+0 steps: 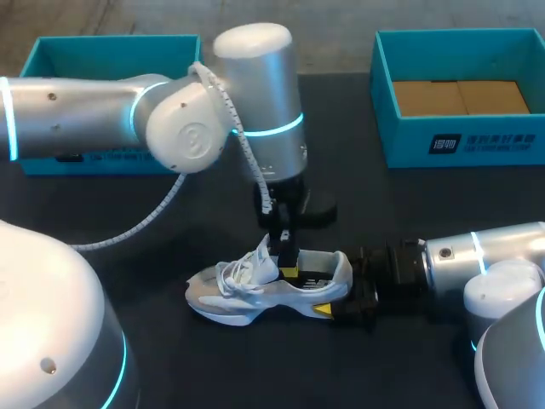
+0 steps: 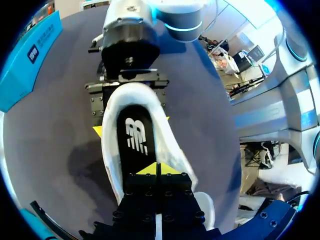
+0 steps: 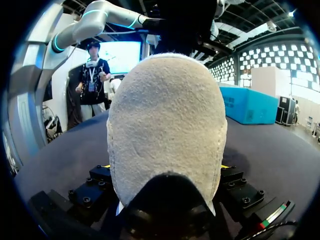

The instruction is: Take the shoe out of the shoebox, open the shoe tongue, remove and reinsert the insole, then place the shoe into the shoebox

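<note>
Bench (image 1: pixel 426 204): dark matte top, carrying everything.
Left pincer (image 2: pixel 156 170): fingers pressed together, tips down at the shoe's opening, over the black insole (image 2: pixel 134 145); whether they touch it or nip a fold of it I cannot tell.
Right pincer (image 3: pixel 164 167): clamped on the heel (image 3: pixel 165 125) from both sides, lying low on the bench.
Shoe: on its sole, mid-bench, near side, toe left, outside both boxes.
Handling: probably light; soft upper, firmer heel cup, the sound hold. Insole thin and floppy, best lifted by an edge.
Room: open bench left of the shoe; left box (image 1: pixel 111 47) and right box (image 1: pixel 460 141) at the far corners, well apart.
</note>
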`<state>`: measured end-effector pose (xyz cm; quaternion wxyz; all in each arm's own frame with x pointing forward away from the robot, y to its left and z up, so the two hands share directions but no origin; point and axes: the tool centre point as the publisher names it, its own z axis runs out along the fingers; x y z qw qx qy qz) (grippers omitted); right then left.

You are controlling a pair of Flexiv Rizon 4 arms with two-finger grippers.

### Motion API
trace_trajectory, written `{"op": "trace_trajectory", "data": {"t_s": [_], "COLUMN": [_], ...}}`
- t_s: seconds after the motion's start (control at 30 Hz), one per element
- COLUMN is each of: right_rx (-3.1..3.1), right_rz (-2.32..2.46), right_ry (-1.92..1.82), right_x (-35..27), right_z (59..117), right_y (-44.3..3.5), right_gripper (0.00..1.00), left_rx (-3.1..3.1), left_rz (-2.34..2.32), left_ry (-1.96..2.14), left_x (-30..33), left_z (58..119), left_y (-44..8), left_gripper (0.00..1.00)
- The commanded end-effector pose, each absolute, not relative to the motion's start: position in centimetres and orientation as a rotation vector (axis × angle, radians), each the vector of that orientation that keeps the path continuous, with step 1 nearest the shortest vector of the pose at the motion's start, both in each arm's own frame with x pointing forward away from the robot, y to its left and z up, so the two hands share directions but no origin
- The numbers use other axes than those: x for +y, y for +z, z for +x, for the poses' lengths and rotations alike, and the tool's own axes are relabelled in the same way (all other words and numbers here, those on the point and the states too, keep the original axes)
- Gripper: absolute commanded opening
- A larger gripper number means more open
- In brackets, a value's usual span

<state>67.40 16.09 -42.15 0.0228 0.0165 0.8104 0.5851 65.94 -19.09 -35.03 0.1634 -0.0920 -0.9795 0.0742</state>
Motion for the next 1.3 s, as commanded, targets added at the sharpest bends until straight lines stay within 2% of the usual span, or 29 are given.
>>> {"op": "trace_trajectory", "data": {"t_s": [0.03, 0.63, 1.27, 1.3], "right_rx": [2.512, 2.512, 2.512, 2.512], "right_rz": [0.052, 0.052, 0.052, 0.052], "right_ry": [1.808, 1.808, 1.808, 1.808], "right_x": [16.2, 16.2, 16.2, 16.2], "right_z": [67.3, 67.3, 67.3, 67.3], "right_y": [-42.1, -42.1, -42.1, -42.1], "right_gripper": [0.0, 0.0, 0.0, 0.0], "left_rx": [-2.778, -2.838, -2.95, -2.96], "left_rz": [-0.267, -0.247, -0.279, -0.285], "left_ry": [0.095, 0.068, 0.079, 0.079], "left_x": [-20.4, -16.0, -17.3, -17.4], "left_z": [66.2, 63.3, 63.4, 63.4], "left_y": [-36.9, -39.6, -40.7, -40.6], "left_gripper": [0.0, 0.0, 0.0, 0.07]}}
